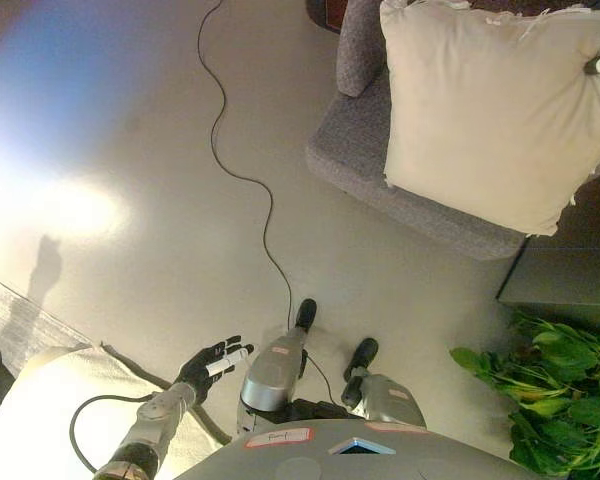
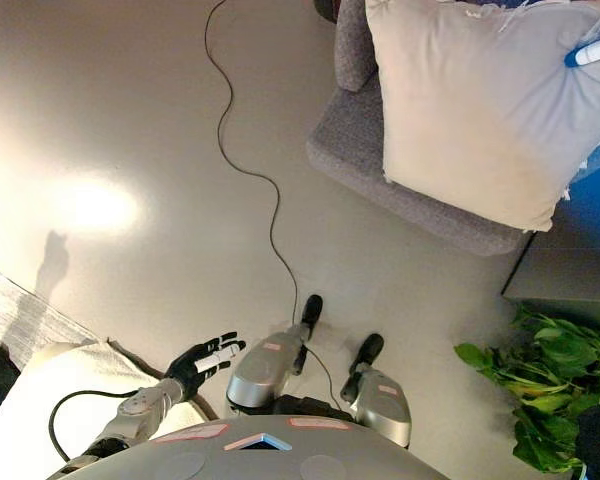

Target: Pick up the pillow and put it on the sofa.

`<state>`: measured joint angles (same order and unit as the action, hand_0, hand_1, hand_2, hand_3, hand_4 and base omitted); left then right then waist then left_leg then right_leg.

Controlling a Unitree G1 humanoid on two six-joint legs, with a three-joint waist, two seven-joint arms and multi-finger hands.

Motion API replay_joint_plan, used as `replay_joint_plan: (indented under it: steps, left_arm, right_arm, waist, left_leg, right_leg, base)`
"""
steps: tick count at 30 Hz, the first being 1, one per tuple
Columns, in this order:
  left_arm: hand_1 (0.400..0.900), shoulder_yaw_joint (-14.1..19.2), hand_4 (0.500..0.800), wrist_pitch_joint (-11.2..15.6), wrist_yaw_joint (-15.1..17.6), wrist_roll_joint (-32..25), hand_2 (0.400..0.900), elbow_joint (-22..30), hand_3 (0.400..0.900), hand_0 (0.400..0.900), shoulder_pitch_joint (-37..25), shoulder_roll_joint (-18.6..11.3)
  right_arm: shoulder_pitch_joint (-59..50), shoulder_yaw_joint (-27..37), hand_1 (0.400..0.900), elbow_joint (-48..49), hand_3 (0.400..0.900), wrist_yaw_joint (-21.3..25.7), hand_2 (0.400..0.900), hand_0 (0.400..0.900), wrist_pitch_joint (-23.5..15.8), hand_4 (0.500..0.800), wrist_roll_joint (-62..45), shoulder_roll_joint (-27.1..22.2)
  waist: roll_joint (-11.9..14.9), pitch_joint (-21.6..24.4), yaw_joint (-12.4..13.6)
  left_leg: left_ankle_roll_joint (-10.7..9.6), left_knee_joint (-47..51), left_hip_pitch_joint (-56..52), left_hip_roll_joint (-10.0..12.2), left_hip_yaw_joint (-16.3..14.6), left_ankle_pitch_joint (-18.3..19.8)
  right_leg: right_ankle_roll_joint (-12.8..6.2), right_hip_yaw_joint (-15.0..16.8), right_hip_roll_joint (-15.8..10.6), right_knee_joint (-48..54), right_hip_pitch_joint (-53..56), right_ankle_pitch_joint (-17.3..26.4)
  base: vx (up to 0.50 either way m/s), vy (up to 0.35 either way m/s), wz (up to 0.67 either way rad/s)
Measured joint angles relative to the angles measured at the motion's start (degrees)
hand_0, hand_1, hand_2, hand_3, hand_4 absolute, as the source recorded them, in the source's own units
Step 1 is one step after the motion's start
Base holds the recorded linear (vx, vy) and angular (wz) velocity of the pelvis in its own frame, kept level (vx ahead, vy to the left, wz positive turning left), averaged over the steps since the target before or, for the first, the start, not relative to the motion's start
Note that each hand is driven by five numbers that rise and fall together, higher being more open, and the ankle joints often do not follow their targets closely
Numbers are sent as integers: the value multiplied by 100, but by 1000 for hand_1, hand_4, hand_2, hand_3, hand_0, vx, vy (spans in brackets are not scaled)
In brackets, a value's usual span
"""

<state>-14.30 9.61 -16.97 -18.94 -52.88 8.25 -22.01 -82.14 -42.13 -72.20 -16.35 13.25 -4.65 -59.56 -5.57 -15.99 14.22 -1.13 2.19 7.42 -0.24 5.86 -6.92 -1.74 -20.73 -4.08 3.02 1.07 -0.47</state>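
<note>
A large cream pillow [image 1: 490,110] is held tilted by my right hand over the grey sofa [image 1: 365,160] at the upper right and covers most of its seat. Only a small part of my right hand [image 2: 592,50] shows, at the right edge of the view, against the pillow's upper right corner. The rest of that hand is out of view. My left hand [image 1: 212,362] hangs low at the lower left, above the floor, open with its fingers spread and holding nothing.
A second cream cushion [image 1: 40,420] lies on the floor at the lower left, beside a pale rug edge [image 1: 10,320]. A leafy green plant [image 1: 555,385] stands at the lower right, under a dark cabinet [image 1: 570,270] next to the sofa.
</note>
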Motion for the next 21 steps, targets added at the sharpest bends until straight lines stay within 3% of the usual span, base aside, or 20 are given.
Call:
replay_joint_plan:
  steps: [11,21]
  left_arm:
    - [900,-7,800,-87,-57,5,900,-42,900,900,-12,-1]
    - [900,-7,800,-223,-48,16,900,-247,900,900,-25,-13]
  right_arm:
    - [-724,-260,900,-49,900,23,900,900,44,800,112,-13]
    - [-732,-272,900,-216,900,258,900,900,434,800,145,-90]
  waist:
    - [50,-22,7]
    - [361,171,-2]
  left_leg:
    - [0,52,-268,8,-47,0]
    - [-1,69,-346,20,-62,-18]
  right_leg:
    - [-1,15,3,31,242,1]
    - [5,68,8,17,288,12]
  base:
    - [41,5,-4]
    - [47,-1,-3]
